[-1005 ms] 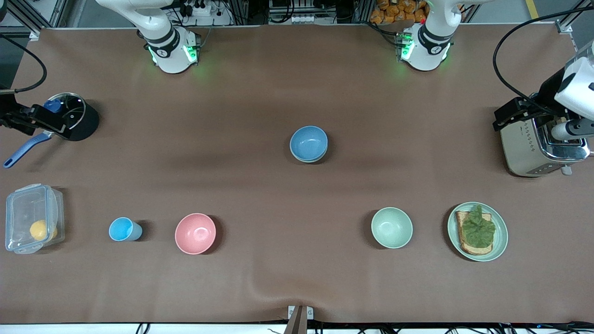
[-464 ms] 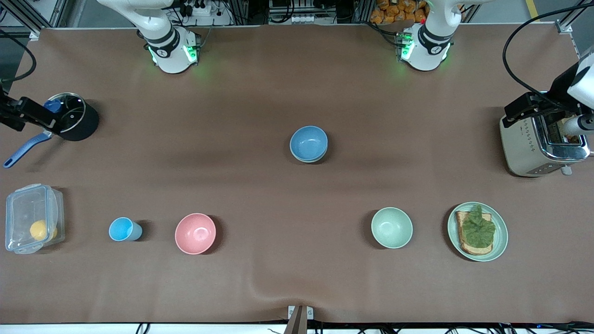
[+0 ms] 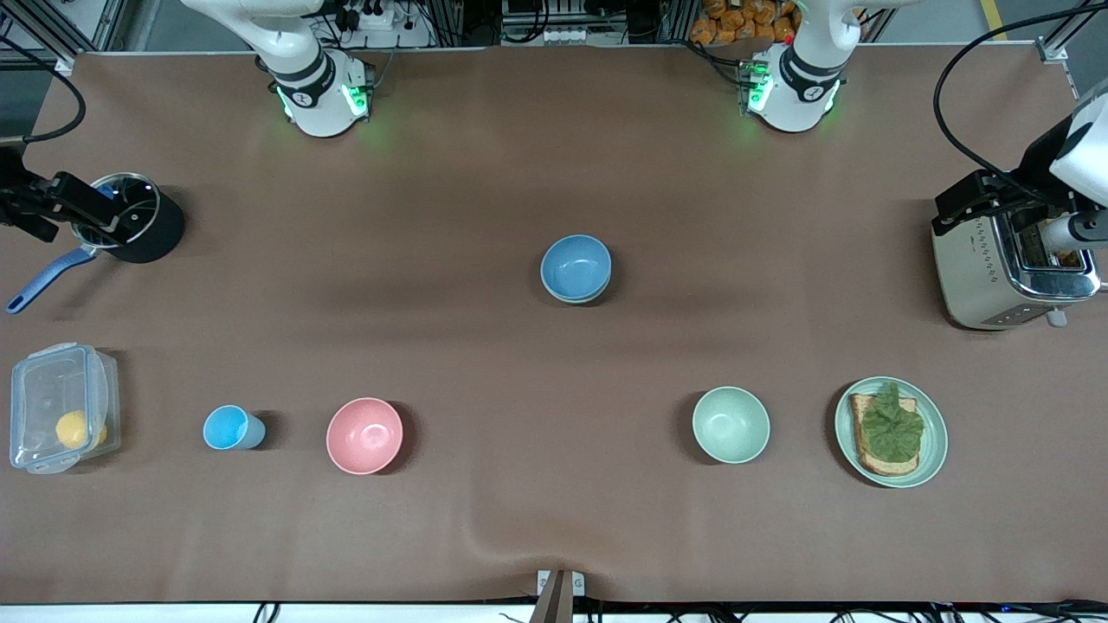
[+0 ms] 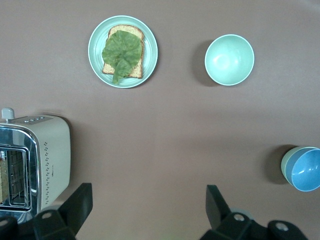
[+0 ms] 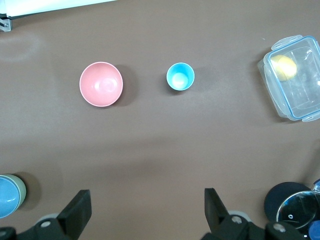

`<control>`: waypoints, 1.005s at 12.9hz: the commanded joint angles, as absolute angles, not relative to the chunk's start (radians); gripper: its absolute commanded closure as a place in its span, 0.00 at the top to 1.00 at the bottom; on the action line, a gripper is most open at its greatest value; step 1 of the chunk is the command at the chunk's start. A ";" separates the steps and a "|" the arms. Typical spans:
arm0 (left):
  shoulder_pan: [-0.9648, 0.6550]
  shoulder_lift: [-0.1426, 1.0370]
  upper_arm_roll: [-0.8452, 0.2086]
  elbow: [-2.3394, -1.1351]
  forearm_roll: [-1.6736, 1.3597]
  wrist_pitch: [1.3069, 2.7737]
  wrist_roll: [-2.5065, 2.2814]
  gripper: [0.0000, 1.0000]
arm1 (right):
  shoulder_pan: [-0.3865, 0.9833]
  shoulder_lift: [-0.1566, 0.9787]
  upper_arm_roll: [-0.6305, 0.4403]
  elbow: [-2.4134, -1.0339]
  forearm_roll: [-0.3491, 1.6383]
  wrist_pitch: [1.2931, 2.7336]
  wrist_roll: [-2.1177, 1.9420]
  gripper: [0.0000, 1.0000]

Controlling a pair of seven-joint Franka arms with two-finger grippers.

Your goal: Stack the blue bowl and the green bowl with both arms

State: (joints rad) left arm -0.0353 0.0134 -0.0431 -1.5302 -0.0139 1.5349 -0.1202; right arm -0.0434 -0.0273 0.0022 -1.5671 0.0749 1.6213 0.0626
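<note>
The blue bowl (image 3: 576,265) sits nested inside the green bowl (image 3: 575,299) at the middle of the table; only the sage rim shows under it. The pair also shows in the left wrist view, blue bowl (image 4: 306,170) in green bowl (image 4: 284,165), and in the right wrist view, blue bowl (image 5: 6,196) in green bowl (image 5: 21,188). My left gripper (image 3: 974,203) is open and empty, up over the toaster (image 3: 978,277); its jaws stand wide apart (image 4: 148,207). My right gripper (image 3: 65,203) is open and empty, up over the black pot (image 3: 156,232); its jaws stand wide apart too (image 5: 147,207).
A mint-green bowl (image 3: 731,424) and a mint plate (image 3: 937,446) with toast lie nearer the front camera toward the left arm's end. A pink bowl (image 3: 364,435), a light-blue cup (image 3: 229,427) and a clear lidded box (image 3: 52,389) lie toward the right arm's end.
Both grippers have drifted a little over the table's two ends, the left over the toaster, the right over the pot. The stacked bowls have not moved.
</note>
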 commanded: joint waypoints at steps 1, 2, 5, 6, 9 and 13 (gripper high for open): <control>-0.040 -0.023 -0.047 -1.542 -0.012 1.511 -0.109 1.00 | -0.057 -0.037 0.021 -1.574 0.052 1.624 0.054 1.00; -0.040 -0.023 -0.052 -1.539 -0.012 1.499 -0.110 1.00 | -0.052 -0.037 0.021 -1.574 0.052 1.624 0.052 1.00; -0.038 -0.023 -0.057 -1.526 0.002 1.480 -0.109 1.00 | -0.037 -0.038 0.021 -1.571 0.041 1.624 0.061 1.00; -0.038 -0.023 -0.055 -1.526 0.002 1.480 -0.109 1.00 | -0.035 -0.038 0.021 -1.571 0.041 1.624 0.052 1.00; -0.038 -0.035 -0.055 -1.528 -0.002 1.480 -0.110 1.00 | -0.035 -0.037 0.020 -1.571 0.041 1.626 0.052 1.00; -0.038 -0.037 -0.055 -1.529 -0.002 1.476 -0.112 1.00 | -0.037 -0.034 0.020 -1.572 0.019 1.624 0.046 1.00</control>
